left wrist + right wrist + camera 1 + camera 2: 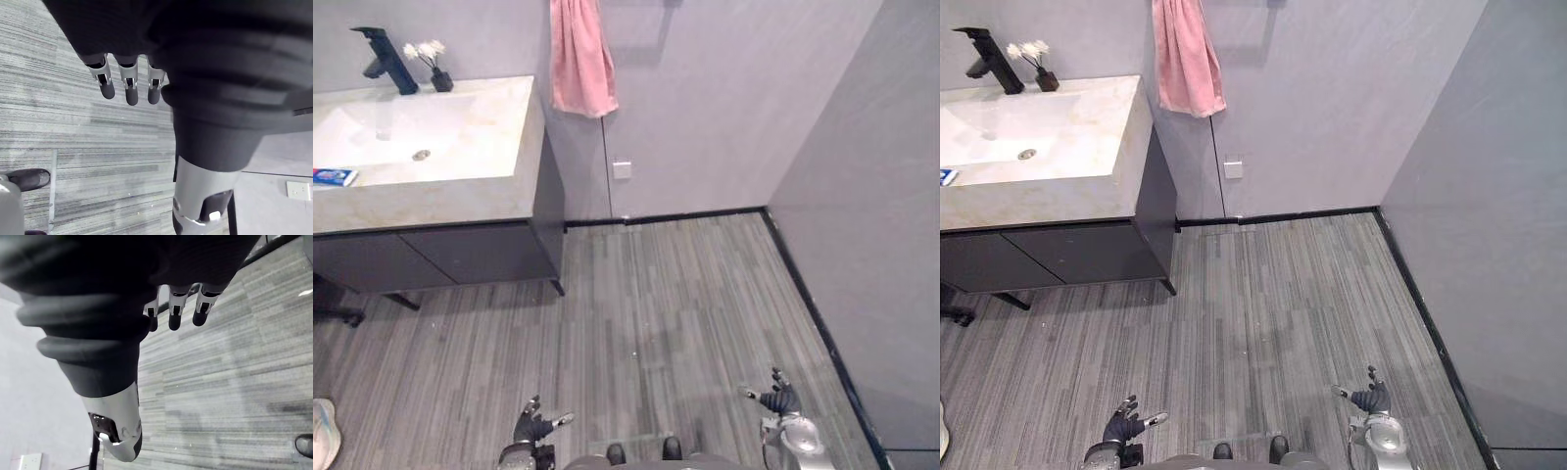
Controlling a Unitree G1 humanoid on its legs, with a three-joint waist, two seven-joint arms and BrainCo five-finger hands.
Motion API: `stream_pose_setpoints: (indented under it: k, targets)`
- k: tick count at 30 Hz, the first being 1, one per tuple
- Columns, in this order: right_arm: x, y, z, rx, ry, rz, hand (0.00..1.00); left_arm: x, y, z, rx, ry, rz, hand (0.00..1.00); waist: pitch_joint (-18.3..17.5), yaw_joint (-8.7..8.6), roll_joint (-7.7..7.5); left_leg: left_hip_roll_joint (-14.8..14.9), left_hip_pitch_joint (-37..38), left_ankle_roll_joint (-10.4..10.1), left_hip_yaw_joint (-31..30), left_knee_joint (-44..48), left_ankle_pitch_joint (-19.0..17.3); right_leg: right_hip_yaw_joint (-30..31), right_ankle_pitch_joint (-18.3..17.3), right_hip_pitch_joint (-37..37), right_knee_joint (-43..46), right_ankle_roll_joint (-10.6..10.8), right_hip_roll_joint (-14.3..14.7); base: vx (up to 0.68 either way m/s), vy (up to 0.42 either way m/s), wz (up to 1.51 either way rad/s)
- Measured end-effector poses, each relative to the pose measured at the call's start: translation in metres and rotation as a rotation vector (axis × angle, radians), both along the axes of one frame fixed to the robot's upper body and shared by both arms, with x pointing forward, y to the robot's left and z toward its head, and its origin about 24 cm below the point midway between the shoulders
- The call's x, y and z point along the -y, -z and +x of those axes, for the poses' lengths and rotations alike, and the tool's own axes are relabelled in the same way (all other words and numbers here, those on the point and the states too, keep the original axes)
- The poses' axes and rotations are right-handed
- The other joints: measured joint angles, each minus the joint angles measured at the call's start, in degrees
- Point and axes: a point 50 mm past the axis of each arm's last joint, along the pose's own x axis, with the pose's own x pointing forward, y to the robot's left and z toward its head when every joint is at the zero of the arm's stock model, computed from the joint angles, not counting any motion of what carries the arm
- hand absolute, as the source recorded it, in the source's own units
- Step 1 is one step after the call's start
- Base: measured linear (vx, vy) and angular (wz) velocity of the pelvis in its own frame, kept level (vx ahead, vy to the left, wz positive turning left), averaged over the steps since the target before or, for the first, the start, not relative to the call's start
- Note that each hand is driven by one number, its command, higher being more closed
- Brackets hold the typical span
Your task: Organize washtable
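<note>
Pale marble, that tabletop (460, 201), with a white basin (470, 132) sunk into it and a dark cabinet (460, 253) beneath. A black faucet (386, 61) stood at the back edge, and just beside it, toward the back right corner, sat a little dark vase of white flowers (438, 69). Down by the front edge, at the basin's left side, a blue-and-white packet (333, 176) lay flat; what it was, I couldn't make out. A pink towel (580, 59) hung on the wall past the tabletop's right edge, with a white wall socket (622, 169) lower down.

And the robot? Well apart from all of it, out over the grey plank floor (675, 304). The left robot hand (536, 424) hung low and open, fingers (130, 88) loose and nearly straight, nothing in it. Same story on the other side: the right robot hand (778, 398) was spread open, its fingers (175, 316) relaxed above the planks, nothing in its grasp. Neither one touched the tabletop or anything on it, and the packet, faucet and vase sat untouched on the marble.
</note>
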Motion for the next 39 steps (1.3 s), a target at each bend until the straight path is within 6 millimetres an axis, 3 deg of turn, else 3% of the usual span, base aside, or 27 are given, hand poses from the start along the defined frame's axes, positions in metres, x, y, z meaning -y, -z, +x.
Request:
stream_pose_setpoints:
  k: [4, 13, 21, 23, 24, 26, 28, 30, 32, 34, 35, 36, 37, 38, 39]
  targets:
    - [0.002, -0.003, 0.003, 0.003, -0.036, -0.031, 0.00, -0.006, -0.006, 0.006, 0.036, 0.032, 0.037, 0.00, 0.4, -0.77, 0.63, 0.0, 0.9, 0.0, -0.3, 0.0, 0.0, -0.1, -0.3, 1.0, 0.0, 0.4, 0.0, 0.02, -0.002, 0.01]
    - [0.007, -0.007, 0.007, 0.022, -0.057, -0.045, 0.00, -0.007, -0.010, 0.005, 0.060, 0.035, 0.039, 0.00, 0.8, -0.78, 0.94, 0.0, 0.4, -0.5, -0.3, 0.0, -0.5, 0.0, -1.0, 0.4, 0.2, 0.8, -0.1, -0.03, -0.009, -0.01]
    - [0.006, -0.010, 0.016, 0.047, -0.050, -0.039, 0.00, -0.006, -0.016, 0.005, 0.100, 0.031, 0.042, 0.00, 1.0, -0.41, 1.37, 1.0, -5.3, 0.6, 2.1, 5.7, -5.0, 2.3, -2.7, -4.7, 2.1, 0.9, 0.3, -0.02, -0.001, -0.16]
    - [0.006, -0.012, 0.020, 0.060, -0.040, -0.037, 0.00, -0.005, -0.017, 0.007, 0.106, 0.030, 0.038, 0.00, 1.2, -0.11, 1.63, 1.4, -6.7, 1.0, 3.0, 8.2, -6.7, 3.4, -4.4, -6.5, 5.2, 1.2, 0.5, 0.10, 0.044, -0.29]
    - [0.006, -0.013, 0.022, 0.067, -0.032, -0.039, 0.00, -0.004, -0.019, 0.010, 0.124, 0.033, 0.038, 0.00, 1.4, 0.06, 1.91, 1.6, -7.5, 1.4, 3.2, 10.4, -8.4, 3.6, -7.0, -8.7, 10.1, 1.9, 0.4, 0.12, 0.066, -0.15]
    - [0.005, -0.012, 0.022, 0.069, -0.019, -0.028, 0.00, -0.004, -0.024, 0.018, 0.160, 0.039, 0.039, 0.00, 1.9, 0.09, 1.87, 1.5, -7.7, 2.5, 3.9, 12.8, -10.8, 3.4, -11.6, -14.0, 22.6, 4.6, -0.4, 0.13, 0.076, -0.20]
    - [-0.001, -0.011, 0.024, 0.068, -0.019, -0.009, 0.00, -0.006, -0.027, 0.021, 0.173, 0.051, 0.051, 0.00, 3.4, -0.34, 1.14, 0.3, -5.0, 3.3, 3.7, 13.1, -12.6, 2.0, -13.8, -22.8, 43.6, 5.1, -2.8, 0.19, 0.077, 0.03]
    - [-0.003, -0.010, 0.024, 0.060, -0.022, -0.003, 0.00, -0.006, -0.028, 0.023, 0.175, 0.053, 0.053, 0.00, 4.3, -0.80, 0.97, -0.2, -2.2, 3.2, 2.8, 13.0, -13.9, -0.2, -16.0, -25.1, 47.5, 4.5, -4.8, 0.30, 0.041, 0.20]
    - [-0.001, -0.013, 0.028, 0.076, -0.023, -0.009, 0.00, -0.005, -0.030, 0.030, 0.193, 0.057, 0.053, 0.00, 5.7, -0.89, 1.63, 0.7, 0.8, 3.0, 1.6, 11.2, -14.3, -3.1, -17.1, -27.4, 44.7, 4.2, -5.1, 0.41, -0.007, 0.24]
    - [0.001, -0.018, 0.035, 0.095, -0.031, -0.019, 0.00, -0.003, -0.035, 0.043, 0.228, 0.064, 0.051, 0.00, 7.0, -1.44, 3.15, 3.0, 2.4, 2.4, -0.2, 9.7, -14.6, -5.2, -16.1, -30.7, 37.8, 3.7, -4.1, 0.37, -0.075, 0.46]
    - [0.001, -0.019, 0.038, 0.101, -0.047, -0.026, 0.00, -0.002, -0.037, 0.048, 0.244, 0.068, 0.053, 0.00, 7.5, -1.61, 3.25, 3.8, 3.5, 1.3, -1.0, 8.9, -14.8, -5.6, -12.2, -32.2, 30.8, 3.4, -3.2, 0.47, -0.126, 0.49]
    - [-0.001, -0.021, 0.038, 0.108, -0.060, -0.027, 0.00, -0.004, -0.038, 0.049, 0.247, 0.070, 0.058, 0.00, 7.4, -1.93, 2.14, 3.8, 5.2, -0.9, -2.1, 8.9, -15.9, -4.5, -6.6, -32.4, 25.1, 2.1, -3.1, 0.57, -0.182, 0.51]
    - [-0.002, -0.020, 0.036, 0.108, -0.066, -0.028, 0.00, -0.004, -0.038, 0.048, 0.243, 0.069, 0.059, 0.00, 7.4, -2.34, 1.69, 3.9, 6.3, -2.1, -2.9, 9.2, -16.6, -4.4, -2.1, -32.3, 24.9, 0.6, -3.3, 0.73, -0.252, 0.45]
    - [-0.001, -0.022, 0.039, 0.114, -0.071, -0.034, 0.00, 0.000, -0.035, 0.047, 0.235, 0.065, 0.046, 0.00, 7.4, -2.92, 2.96, 5.9, 7.0, -3.3, -4.3, 11.1, -16.9, -5.8, -1.9, -32.5, 29.0, -2.0, -2.9, 0.74, -0.298, 0.45]
    - [-0.004, -0.026, 0.043, 0.139, -0.078, -0.031, 0.00, 0.001, -0.036, 0.049, 0.242, 0.073, 0.044, 0.00, 7.4, -3.48, 2.94, 7.0, 4.1, -6.0, -5.3, 17.7, -15.2, -6.9, -5.5, -31.4, 30.1, -2.9, -2.8, 0.60, -0.254, 0.38]
